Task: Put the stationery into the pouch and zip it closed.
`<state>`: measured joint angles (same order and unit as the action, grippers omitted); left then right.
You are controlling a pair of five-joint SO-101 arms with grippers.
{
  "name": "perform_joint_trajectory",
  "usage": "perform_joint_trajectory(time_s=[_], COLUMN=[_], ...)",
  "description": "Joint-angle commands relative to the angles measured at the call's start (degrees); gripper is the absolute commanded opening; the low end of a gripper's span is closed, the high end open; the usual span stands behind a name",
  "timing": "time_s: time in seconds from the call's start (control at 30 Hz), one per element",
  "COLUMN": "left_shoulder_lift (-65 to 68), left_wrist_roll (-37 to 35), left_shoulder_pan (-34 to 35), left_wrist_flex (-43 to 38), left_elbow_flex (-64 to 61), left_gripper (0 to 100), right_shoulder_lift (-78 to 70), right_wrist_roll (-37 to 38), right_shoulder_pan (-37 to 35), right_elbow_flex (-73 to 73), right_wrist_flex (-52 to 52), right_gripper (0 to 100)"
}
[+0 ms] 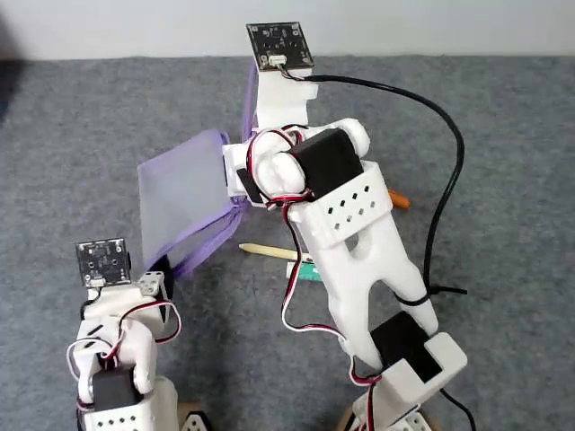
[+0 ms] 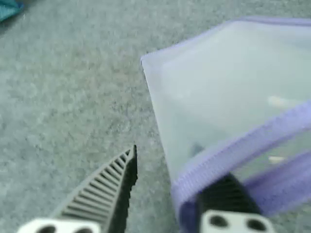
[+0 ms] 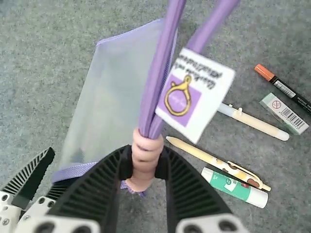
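my left fingers [image 2: 177, 170] stand wide apart at the near left, one against the near zip corner of the pouch [image 2: 228, 92]. my right fingers [image 3: 145, 158] are clamped on a pinkish coil [image 3: 146, 167] at the end of the pouch's purple zip band, that end raised off the grey, carpet-like table [image 1: 81, 162]. to the right lie two pens [image 3: 218, 162], a glue stick [image 3: 233, 184], an eraser [image 3: 284, 114] and a marker [image 3: 282, 87]. a pale wall [image 1: 135, 27] stands beyond the table's far edge.

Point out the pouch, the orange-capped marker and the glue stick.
pouch [image 3: 109, 97], right wrist view, mesh side.
orange-capped marker [image 3: 289, 92], right wrist view, black barrel.
glue stick [image 3: 226, 179], right wrist view, green label.
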<state>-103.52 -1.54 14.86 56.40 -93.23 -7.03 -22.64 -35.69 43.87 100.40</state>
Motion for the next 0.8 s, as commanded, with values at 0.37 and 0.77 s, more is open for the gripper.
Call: perform_joint_trajectory(time_s=[0.37, 0.77], left_shoulder_lift=[-0.5, -0.4], left_wrist_roll=[17.8, 17.8], left_shoulder_pan=[0.3, 0.1], left_wrist_flex=[5.9, 21.0], left_elbow_flex=[14.5, 25.5], left_gripper=[1, 1], right_shoulder_lift=[6.2, 21.5], right_wrist_roll=[2.8, 10.9], right_shoulder_pan=[3.9, 6.5], right_elbow_flex=[2.5, -23.5], right_wrist_flex=[2.3, 2.2], right_gripper=[10.8, 10.5])
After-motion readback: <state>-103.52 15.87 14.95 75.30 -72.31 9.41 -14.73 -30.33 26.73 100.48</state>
